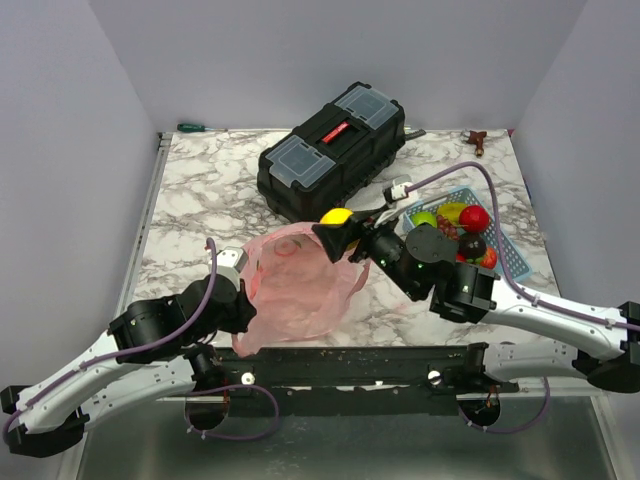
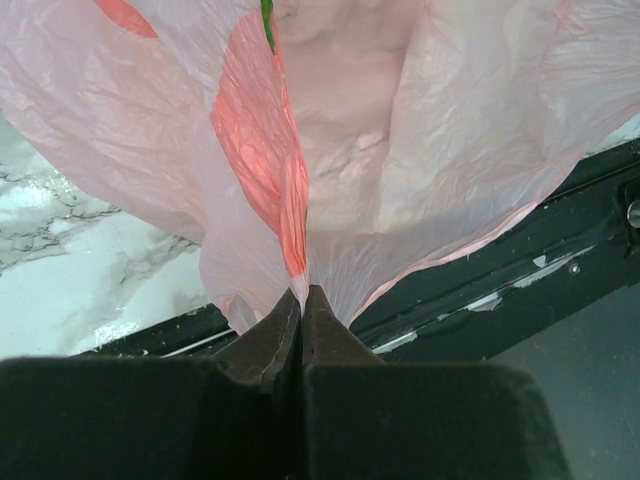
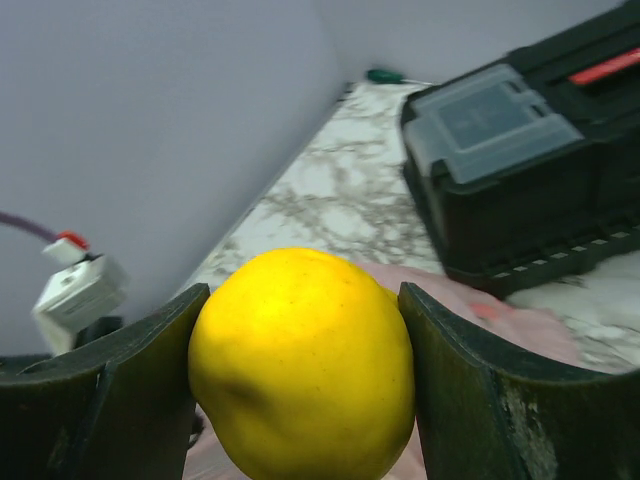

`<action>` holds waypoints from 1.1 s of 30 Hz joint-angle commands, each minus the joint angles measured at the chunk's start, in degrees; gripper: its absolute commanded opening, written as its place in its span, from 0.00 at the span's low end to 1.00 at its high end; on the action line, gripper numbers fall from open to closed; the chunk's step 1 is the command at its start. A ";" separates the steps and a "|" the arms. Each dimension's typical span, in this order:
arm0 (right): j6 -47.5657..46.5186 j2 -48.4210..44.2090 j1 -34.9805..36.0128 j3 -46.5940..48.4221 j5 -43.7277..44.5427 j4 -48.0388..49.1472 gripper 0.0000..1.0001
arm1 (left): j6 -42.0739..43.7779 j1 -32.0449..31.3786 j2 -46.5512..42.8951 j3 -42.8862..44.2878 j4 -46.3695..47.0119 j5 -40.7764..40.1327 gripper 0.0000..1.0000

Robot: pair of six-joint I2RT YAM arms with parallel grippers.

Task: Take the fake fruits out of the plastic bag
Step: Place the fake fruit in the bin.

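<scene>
The pink plastic bag (image 1: 296,285) lies crumpled on the marble table in front of the arms. My left gripper (image 2: 301,300) is shut on a gathered fold of the bag (image 2: 400,170), at its near left side. A reddish shape (image 2: 262,150) shows through the film. My right gripper (image 1: 338,232) hangs above the bag's far right edge, shut on a yellow fake fruit (image 3: 302,365) that fills the gap between both fingers. The yellow fruit (image 1: 336,216) is clear of the bag. Other fake fruits (image 1: 473,219), red, green, yellow and dark, lie in the blue basket.
A black toolbox (image 1: 333,150) stands behind the bag. The light blue mesh basket (image 1: 515,262) sits behind my right arm. A green-handled screwdriver (image 1: 195,127) lies at the back left edge, and a small brown object (image 1: 479,141) at the back right.
</scene>
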 commanded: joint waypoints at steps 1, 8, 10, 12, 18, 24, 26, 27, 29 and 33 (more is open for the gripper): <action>-2.82 -2.26 -0.50 -1.96 18.24 -8.23 0.01 | -0.20 -0.08 0.79 0.29 -1.33 -1.70 0.00; 1.60 -5.10 -8.94 -3.81 26.73 -15.41 0.01 | -0.34 -0.09 0.84 0.38 -1.46 -1.77 0.00; 6.77 -6.18 -14.08 -5.37 25.98 -18.33 0.01 | -0.46 -0.09 0.67 0.37 -1.48 -1.88 0.00; 11.74 -7.11 -19.30 -7.16 24.16 -21.37 0.01 | -0.36 -0.09 0.44 0.31 -1.38 -1.64 0.00; 20.74 -6.92 -37.29 -12.70 14.51 -26.93 0.01 | -0.28 -0.09 0.54 0.29 -1.39 -1.69 0.00; 17.18 -3.09 -51.26 -17.45 -1.25 -21.04 0.01 | 0.25 -0.09 0.95 0.29 -1.08 -1.20 0.00; 16.55 0.18 -51.54 -16.22 -2.07 -21.66 0.01 | 0.25 -0.09 1.00 0.29 -1.12 -1.25 0.00; 16.62 1.58 -51.57 -15.39 -2.42 -22.42 0.01 | 0.20 -0.09 0.94 0.29 -1.12 -1.25 0.00; 16.80 3.82 -51.57 -14.71 -2.58 -22.89 0.01 | 0.16 -0.09 0.68 0.28 -1.12 -1.33 0.00; 17.94 5.21 -51.57 -15.75 -0.21 -23.34 0.17 | -0.08 -0.09 0.26 0.29 -1.21 -1.59 0.00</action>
